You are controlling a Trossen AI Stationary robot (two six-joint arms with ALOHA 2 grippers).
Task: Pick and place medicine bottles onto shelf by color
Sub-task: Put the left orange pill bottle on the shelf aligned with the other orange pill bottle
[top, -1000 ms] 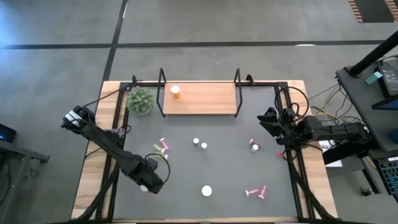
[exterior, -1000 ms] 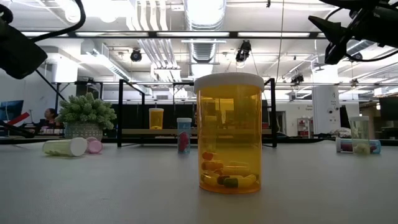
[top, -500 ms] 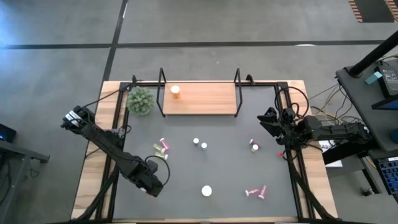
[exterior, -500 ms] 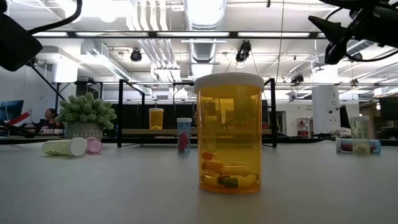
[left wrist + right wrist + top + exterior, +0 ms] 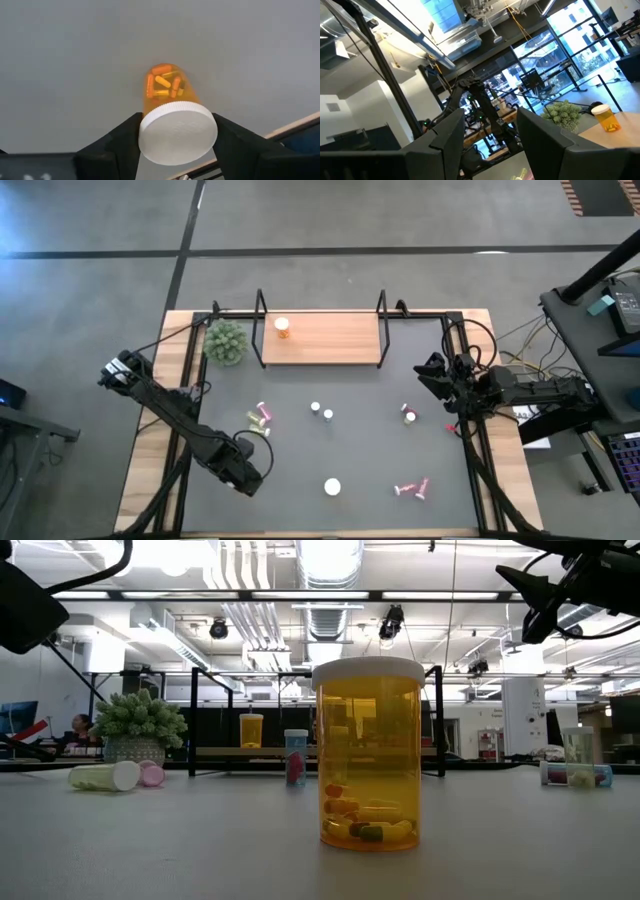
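Observation:
An orange medicine bottle (image 5: 165, 87) with a white cap stands on the dark mat, and my left gripper (image 5: 176, 120) is shut on it from above. In the high view this gripper (image 5: 245, 475) hides the bottle, over the mat's near left part. My right gripper (image 5: 432, 375) waits open and holding nothing above the table's right edge. The shelf (image 5: 335, 340) stands at the far edge with one orange bottle (image 5: 283, 328) on its left end. Several small bottles lie or stand on the mat: pink (image 5: 264, 412), yellow-green (image 5: 255, 420) and a wide orange one (image 5: 368, 755). My left gripper pinches the white cap by its two opposite sides (image 5: 145, 131) between its two fingers (image 5: 122, 137). The fingers come from above, pointing steeply down. The bottle is upright below them, its orange body toward the mat; whether its base rests on the mat does not show.
A green spiky plant ball (image 5: 226, 342) sits left of the shelf. Two white-capped bottles (image 5: 321, 412) stand mid-mat, one (image 5: 409, 414) stands nearer the right arm, and pink ones (image 5: 412, 488) lie near the front right. Black wire frames (image 5: 260, 330) rise at both shelf ends.
My left gripper has kept its place over the mat's near left part, and in the high view its fingers have drawn closer together over the bottle. Nothing else has moved.

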